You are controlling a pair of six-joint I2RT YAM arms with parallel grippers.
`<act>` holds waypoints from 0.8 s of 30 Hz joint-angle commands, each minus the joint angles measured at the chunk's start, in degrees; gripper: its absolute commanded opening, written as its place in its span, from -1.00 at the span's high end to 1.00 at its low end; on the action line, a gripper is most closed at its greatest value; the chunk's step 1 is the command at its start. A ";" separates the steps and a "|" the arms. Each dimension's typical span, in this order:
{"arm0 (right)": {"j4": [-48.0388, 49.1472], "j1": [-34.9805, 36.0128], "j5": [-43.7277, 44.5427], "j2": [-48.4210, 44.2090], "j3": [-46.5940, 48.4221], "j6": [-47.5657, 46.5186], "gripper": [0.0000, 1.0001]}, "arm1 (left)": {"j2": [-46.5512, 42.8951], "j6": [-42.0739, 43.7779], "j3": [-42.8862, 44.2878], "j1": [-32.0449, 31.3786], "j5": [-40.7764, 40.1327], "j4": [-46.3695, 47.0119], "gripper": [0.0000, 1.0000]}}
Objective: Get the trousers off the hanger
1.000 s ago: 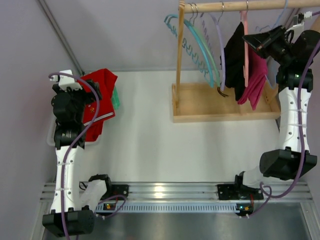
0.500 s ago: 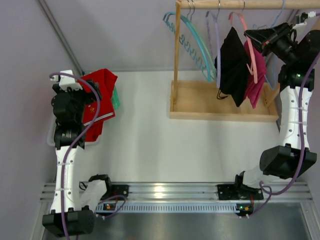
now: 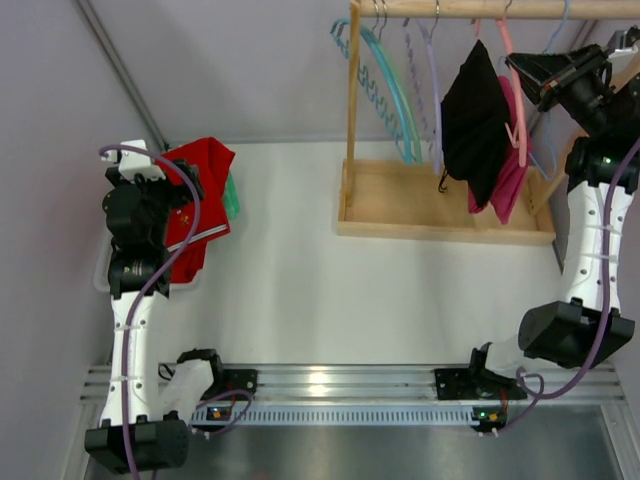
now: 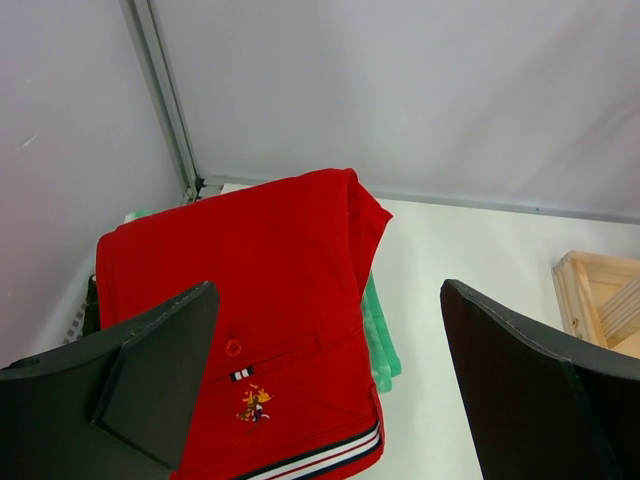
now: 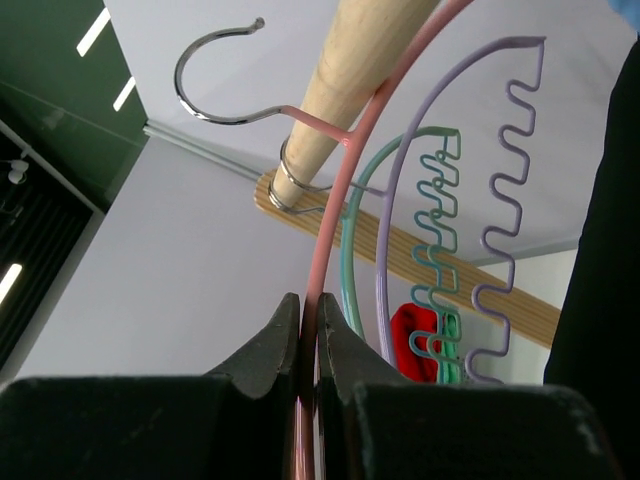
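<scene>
White tabletop [image 3: 300,290] is carrying a wooden rack [image 3: 440,218] at its far right. The black trousers [image 3: 478,120] are hanging there under the rail [image 3: 470,10], seemingly draped on the pink hanger [image 5: 345,200]. Their long axis is dropping toward the rack's base, loose ends pointing down. The right gripper [image 5: 310,330] is pinching that hanger's thin wire just below the hook, jaws almost touching. The step appears to be unhooking; next, the hanger likely needs bringing away from the rack. The left gripper [image 4: 328,300] is hovering, spread wide, over a red polo shirt [image 4: 250,270].
</scene>
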 commanded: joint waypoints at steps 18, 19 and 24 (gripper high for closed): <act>8.50 -3.75 -0.18 -29.61 -23.39 3.45 1.00 | 0.81 2.14 2.85 0.24 8.72 4.52 -0.98; 7.97 -3.75 0.18 -30.67 -24.19 3.36 1.00 | 0.89 2.05 2.94 0.24 8.90 4.61 -0.97; 3.23 -3.84 -1.66 -37.17 -29.37 1.78 1.00 | 0.90 2.23 2.50 0.24 10.39 5.22 -0.97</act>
